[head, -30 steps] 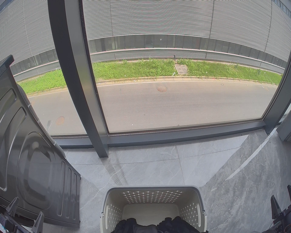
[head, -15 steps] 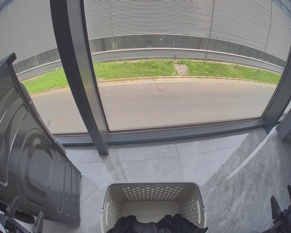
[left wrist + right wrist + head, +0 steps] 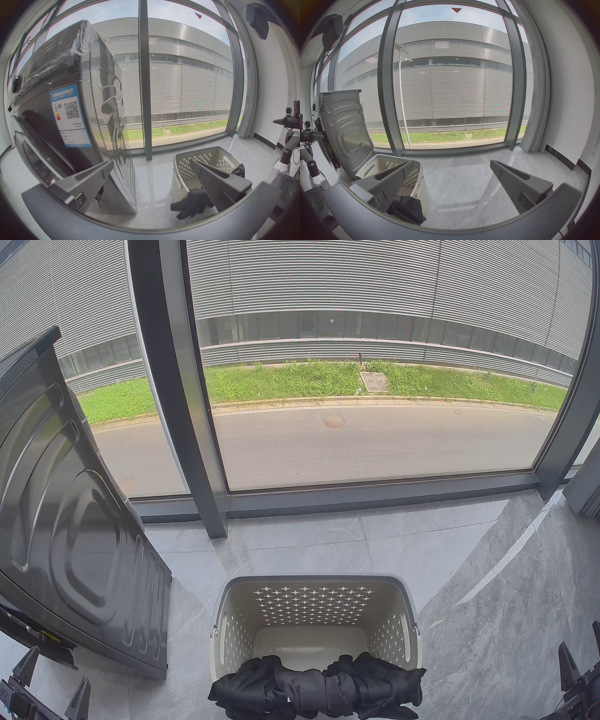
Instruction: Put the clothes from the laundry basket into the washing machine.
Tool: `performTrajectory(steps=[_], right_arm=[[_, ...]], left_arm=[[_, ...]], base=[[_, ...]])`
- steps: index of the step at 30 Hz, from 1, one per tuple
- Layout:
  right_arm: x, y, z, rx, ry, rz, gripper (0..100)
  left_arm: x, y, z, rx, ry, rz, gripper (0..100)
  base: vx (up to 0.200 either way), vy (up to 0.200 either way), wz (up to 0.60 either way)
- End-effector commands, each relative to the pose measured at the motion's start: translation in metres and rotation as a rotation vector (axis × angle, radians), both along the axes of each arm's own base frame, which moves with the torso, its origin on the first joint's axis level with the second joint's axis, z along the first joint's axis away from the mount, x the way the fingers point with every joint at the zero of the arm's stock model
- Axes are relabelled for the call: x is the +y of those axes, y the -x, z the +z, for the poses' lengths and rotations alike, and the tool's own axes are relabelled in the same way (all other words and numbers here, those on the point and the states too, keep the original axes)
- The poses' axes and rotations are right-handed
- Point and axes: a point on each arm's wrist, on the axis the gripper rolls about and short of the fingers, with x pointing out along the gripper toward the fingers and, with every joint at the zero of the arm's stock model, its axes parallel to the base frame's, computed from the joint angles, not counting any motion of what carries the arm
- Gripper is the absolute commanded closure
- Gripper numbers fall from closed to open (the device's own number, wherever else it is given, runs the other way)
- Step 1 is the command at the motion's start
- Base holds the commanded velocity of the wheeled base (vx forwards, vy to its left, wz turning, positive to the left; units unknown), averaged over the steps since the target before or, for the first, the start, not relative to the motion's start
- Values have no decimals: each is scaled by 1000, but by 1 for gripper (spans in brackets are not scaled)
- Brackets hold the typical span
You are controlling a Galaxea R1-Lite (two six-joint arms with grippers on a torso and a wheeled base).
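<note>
Head view: a pale laundry basket (image 3: 312, 579) stands on the grey tiled floor (image 3: 387, 552) at 6 o'clock before a tall window (image 3: 375, 396). Black clothes (image 3: 319, 687) are heaped at its near end and drape over the rim. The dark washing machine (image 3: 69, 521) stands at the basket's 9 o'clock, close beside it. The left gripper (image 3: 55, 674) sits at 7 o'clock and the right gripper (image 3: 581, 652) at 5 o'clock, both with fingers apart and empty.

Left wrist view: the left gripper (image 3: 150, 164), fingers spread, faces the machine's side and the basket beside it.

Right wrist view: the right gripper (image 3: 451, 165), fingers spread, faces the floor, the basket and the machine.
</note>
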Motion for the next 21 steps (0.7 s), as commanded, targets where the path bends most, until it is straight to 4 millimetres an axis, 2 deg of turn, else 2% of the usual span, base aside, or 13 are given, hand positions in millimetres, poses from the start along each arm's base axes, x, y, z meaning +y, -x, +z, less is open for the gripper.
performTrajectory(steps=[1,14,21], right_arm=[[0,0,-5,1,0,0,0],[0,0,-5,1,0,0,0],[0,0,-5,1,0,0,0]], left_arm=[[0,0,-5,0,0,1,0],[0,0,-5,0,0,1,0],[0,0,-5,0,-2,-1,0]], base=[[-200,0,0],[-200,0,0],[0,0,0]])
